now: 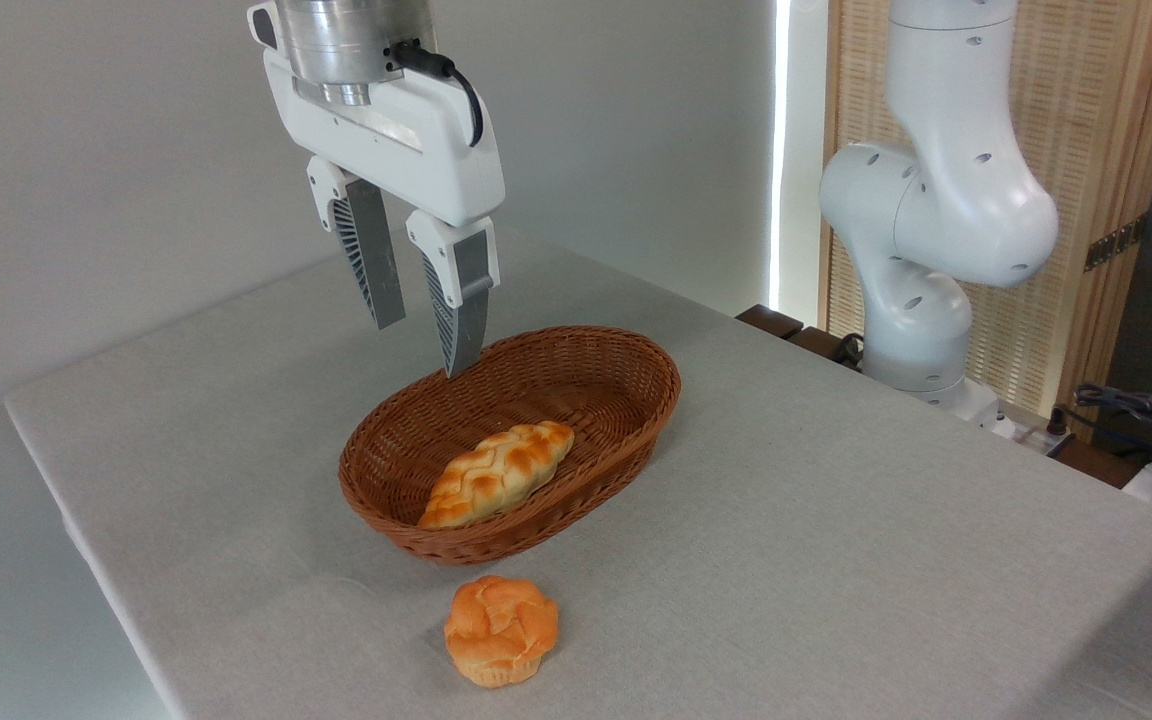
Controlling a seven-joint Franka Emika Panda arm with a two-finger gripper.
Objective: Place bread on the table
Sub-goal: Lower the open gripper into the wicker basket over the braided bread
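Nearest us, at six o'clock, we see a small round bun (501, 631) sitting on the desk (836, 560), just in front of the wicker basket (626, 420). Inside the basket lies the braided bread (498, 473), slanting from seven to one o'clock. Up at eleven o'clock our hand (426, 345) hangs above the basket's far rim, pointing down and slightly tilted, its two fingers (374, 262) parted and holding nothing.

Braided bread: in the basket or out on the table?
In. The bread lies inside the wicker basket; the open gripper hangs above, empty.
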